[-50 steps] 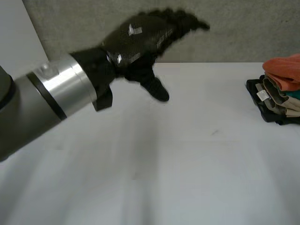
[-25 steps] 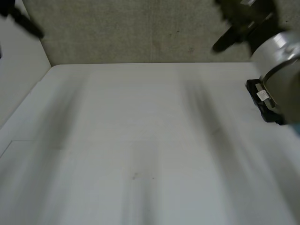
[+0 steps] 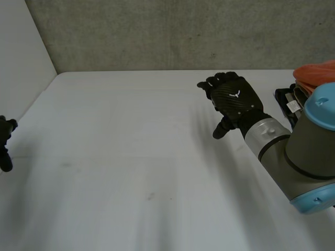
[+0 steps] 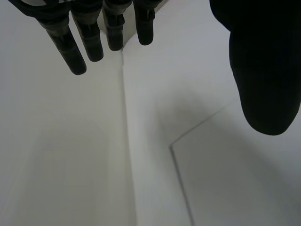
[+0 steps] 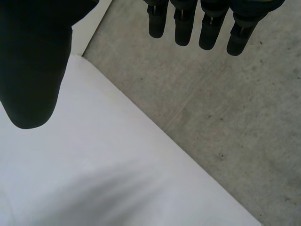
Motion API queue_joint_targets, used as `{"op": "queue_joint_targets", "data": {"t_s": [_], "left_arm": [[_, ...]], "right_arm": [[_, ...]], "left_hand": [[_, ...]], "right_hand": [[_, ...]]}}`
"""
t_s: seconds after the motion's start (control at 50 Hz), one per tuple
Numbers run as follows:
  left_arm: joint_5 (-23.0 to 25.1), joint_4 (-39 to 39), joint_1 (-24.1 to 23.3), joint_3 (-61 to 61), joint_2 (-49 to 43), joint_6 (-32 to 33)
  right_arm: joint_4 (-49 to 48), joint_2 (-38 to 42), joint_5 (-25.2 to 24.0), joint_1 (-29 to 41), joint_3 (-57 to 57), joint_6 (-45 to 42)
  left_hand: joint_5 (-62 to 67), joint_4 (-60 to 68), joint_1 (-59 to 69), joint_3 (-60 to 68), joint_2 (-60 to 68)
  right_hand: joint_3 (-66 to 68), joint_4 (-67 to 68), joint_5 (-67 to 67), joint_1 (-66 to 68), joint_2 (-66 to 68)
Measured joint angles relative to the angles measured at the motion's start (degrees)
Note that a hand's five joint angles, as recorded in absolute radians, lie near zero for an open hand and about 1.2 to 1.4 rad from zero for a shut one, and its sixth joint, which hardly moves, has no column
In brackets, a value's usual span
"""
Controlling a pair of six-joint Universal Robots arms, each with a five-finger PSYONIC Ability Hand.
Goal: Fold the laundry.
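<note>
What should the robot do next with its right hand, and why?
Probably swing the right hand over to the pile of clothes beside its arm and take the orange top piece. It and the left hand are open, holding nothing, so folding cannot start yet.

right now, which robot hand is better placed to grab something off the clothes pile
Right. The right robot hand hangs open over the table close to the pile of clothes; the left robot hand is open too but far off at the table's opposite side.
</note>
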Motion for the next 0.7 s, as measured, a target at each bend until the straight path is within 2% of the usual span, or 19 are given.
{"op": "queue_joint_targets", "data": {"t_s": [0.14,0.32,0.5,0.7], "left_arm": [[0.05,4.49,1.94,-0.03,-3.46,3.48],[-0.29,4.84,0.37,8.27,-11.67,3.44],[-0.13,6.49,-5.48,19.79,-18.24,0.35],[0.12,6.66,-14.76,27.87,-18.52,-10.5]], "right_arm": [[-0.9,1.42,0.01,-0.72,0.44,0.48],[-4.23,1.26,1.46,-1.63,1.14,0.79],[-5.44,0.27,6.2,-2.07,0.94,0.77],[-5.31,-0.23,10.17,-2.68,0.13,0.74]], "left_hand": [[0.0,0.0,0.0,0.0,0.0],[0.0,0.0,0.0,0.0,0.0],[0.0,0.0,0.0,0.0,0.0],[0.0,0.0,0.0,0.0,0.0]], "right_hand": [[0.0,0.0,-0.01,0.0,0.0],[0.0,0.0,0.0,0.0,0.0],[0.0,0.0,0.0,0.0,0.0],[0.0,0.0,0.0,0.0,0.0]]}}
